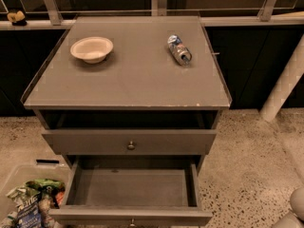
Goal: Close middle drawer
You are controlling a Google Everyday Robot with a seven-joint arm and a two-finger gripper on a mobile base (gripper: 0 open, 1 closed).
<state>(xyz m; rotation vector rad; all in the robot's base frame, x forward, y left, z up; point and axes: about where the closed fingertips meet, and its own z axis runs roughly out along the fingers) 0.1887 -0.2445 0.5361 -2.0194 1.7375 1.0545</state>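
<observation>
- Step: approach. The mid drawer [130, 187] is pulled far out at the bottom of the view, inside bare, and nothing is touching it yet.
- Its front runs along the lower frame edge, w/ the knob [132, 221] centred and partly cut off.
- The top drawer [95, 141] sits just above, w/ a dark gap over its front. It looks a bit out too, but it isn't the target.
- Gripper: out of frame, so can't tell if it's open or closed. Only a pale rounded robot part [298, 208] shows in the bottom-right corner, well apart from the drawer.
- Next, prob.: bring the gripper in front of the drawer face, near the knob, then push straight back toward the cabinet. An off-centre push may rack the drawer on its slides.
- Room: the floor [247, 165] right of the drawer is open, so approach from there.
- Left is tighter. A clear bin [28, 167] of wrappers sits just beside the drawer's left corner.
- A white post [285, 80] stands farther right, away from the push line.
- The bowl [91, 48] and can [179, 50] sit up on the top [128, 80], not in the way.
</observation>
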